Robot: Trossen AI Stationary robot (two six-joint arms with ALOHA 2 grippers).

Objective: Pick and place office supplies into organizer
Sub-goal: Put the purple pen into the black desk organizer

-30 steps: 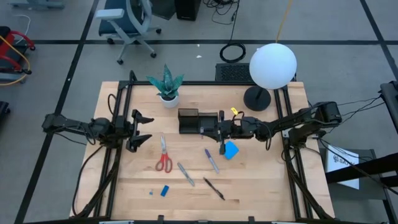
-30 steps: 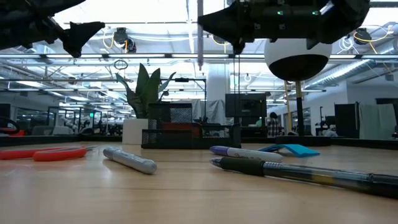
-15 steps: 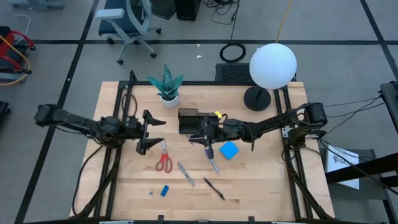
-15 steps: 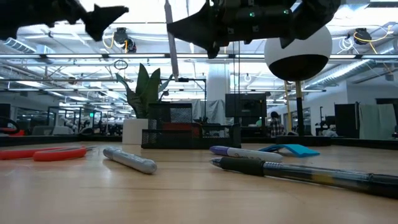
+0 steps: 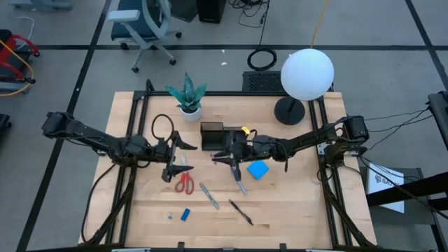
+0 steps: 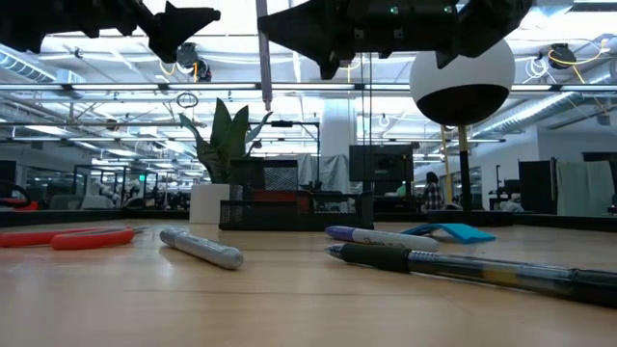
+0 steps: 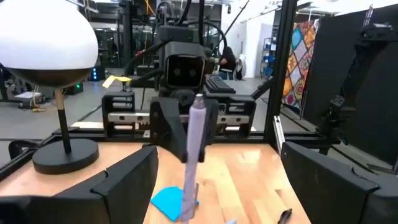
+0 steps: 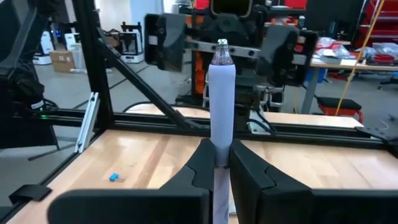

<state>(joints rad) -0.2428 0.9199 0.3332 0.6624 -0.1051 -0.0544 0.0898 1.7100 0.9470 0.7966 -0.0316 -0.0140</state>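
The pen (image 8: 222,106) stands upright, clamped between the fingers of the right hand (image 5: 232,159), lifted clear of the tabletop (image 5: 294,203) just in front of the organizer (image 5: 222,136). This reads as a handover: the pen is picked and now has to pass to the left hand before the right hand lets go, then go into a compartment (the slots look narrow, so alignment matters more than reach).

Lying loose on the tabletop are the scissors (image 5: 184,176), a grey pen (image 5: 208,195), a purple pen (image 5: 239,180), a black pen (image 5: 240,211), the notepad (image 5: 258,169) and a small blue block (image 5: 185,214).

The left hand (image 5: 175,157) hangs with fingers spread wide and nothing in them, high above the scissors, probably to take the pen from the right hand. Plant (image 5: 187,94) and lamp (image 5: 306,73) stand behind the organizer.
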